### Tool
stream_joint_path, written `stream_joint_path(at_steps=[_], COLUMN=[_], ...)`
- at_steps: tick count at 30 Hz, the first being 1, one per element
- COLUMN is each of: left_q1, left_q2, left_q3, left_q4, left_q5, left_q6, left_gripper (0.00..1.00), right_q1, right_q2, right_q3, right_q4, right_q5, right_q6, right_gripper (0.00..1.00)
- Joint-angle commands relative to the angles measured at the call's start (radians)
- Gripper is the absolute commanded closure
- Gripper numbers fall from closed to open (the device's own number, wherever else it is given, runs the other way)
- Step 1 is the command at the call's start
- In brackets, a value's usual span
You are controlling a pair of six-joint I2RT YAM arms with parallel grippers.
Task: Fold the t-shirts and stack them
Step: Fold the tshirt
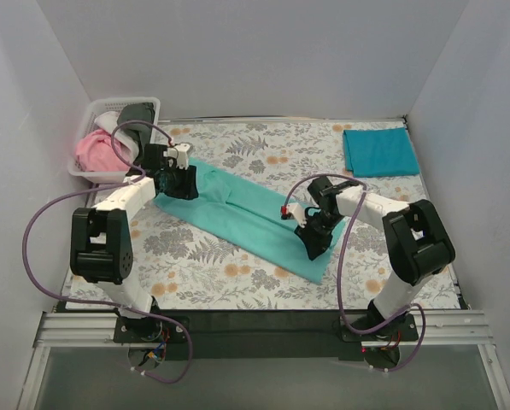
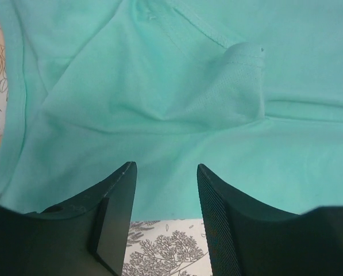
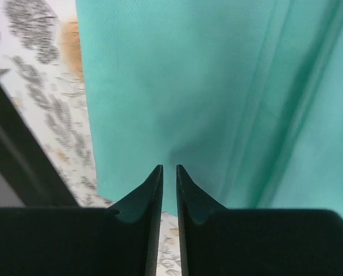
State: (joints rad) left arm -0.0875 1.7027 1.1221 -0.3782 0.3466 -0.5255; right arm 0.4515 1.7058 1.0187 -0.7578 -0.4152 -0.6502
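Observation:
A mint-turquoise t-shirt (image 1: 246, 213), folded into a long strip, lies diagonally on the floral cloth. My left gripper (image 1: 184, 184) is at its upper-left end. In the left wrist view it (image 2: 162, 169) is open, its tips over the shirt's (image 2: 160, 103) edge, holding nothing. My right gripper (image 1: 316, 243) is near the lower-right end. In the right wrist view it (image 3: 169, 168) is all but shut, a thin gap between the fingers, over the shirt's (image 3: 188, 86) edge with no fabric visibly pinched. A darker teal-blue t-shirt (image 1: 380, 152) lies folded at the back right.
A white basket (image 1: 77, 167) at the back left holds a pink tee (image 1: 96, 152), a white one (image 1: 109, 121) and a dark grey one (image 1: 137, 114). The floral cloth (image 1: 263, 145) covers the table. White walls enclose three sides.

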Motion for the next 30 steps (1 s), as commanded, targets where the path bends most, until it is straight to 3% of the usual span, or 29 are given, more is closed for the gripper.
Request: stream_joint_path(at_steps=[1,8,15,23,26,30], left_q1=[-0.006,-0.038,-0.054,-0.073,-0.077,-0.075], left_q2=[-0.054,0.112,0.340,0.662,0.706,0.644], left_q3=[-0.039,0.048,0.247,0.701,0.812,0.837], left_q4=[-0.018,0.025,0.045,0.007,0.027,0.053], left_q5=[-0.012,-0.047,-0.061,0.012,0.098,0.209], left_q6=[-0.021,-0.005,-0.025,0.027,0.012,-0.005], left_gripper=[0.56,0.57,0.59,0.55,0.52,0.48], right_q1=[-0.010,-0.128,-0.134,0.019,0.093,0.124], right_q2=[-0.067,0.037,0.216,0.239,0.245,0.190], right_q3=[0.030,0.242,0.235,0.187,0.267,0.314], right_q4=[-0.087,-0.038,0.037,0.078,0.083,0.081], right_q5=[-0.154,-0.061,0.003,-0.205,-0.348,-0.402], right_q6=[0.038,0.064,0.099,0.176,0.224,0.244], right_gripper=[0.82,0.82,0.85,0.82,0.78,0.76])
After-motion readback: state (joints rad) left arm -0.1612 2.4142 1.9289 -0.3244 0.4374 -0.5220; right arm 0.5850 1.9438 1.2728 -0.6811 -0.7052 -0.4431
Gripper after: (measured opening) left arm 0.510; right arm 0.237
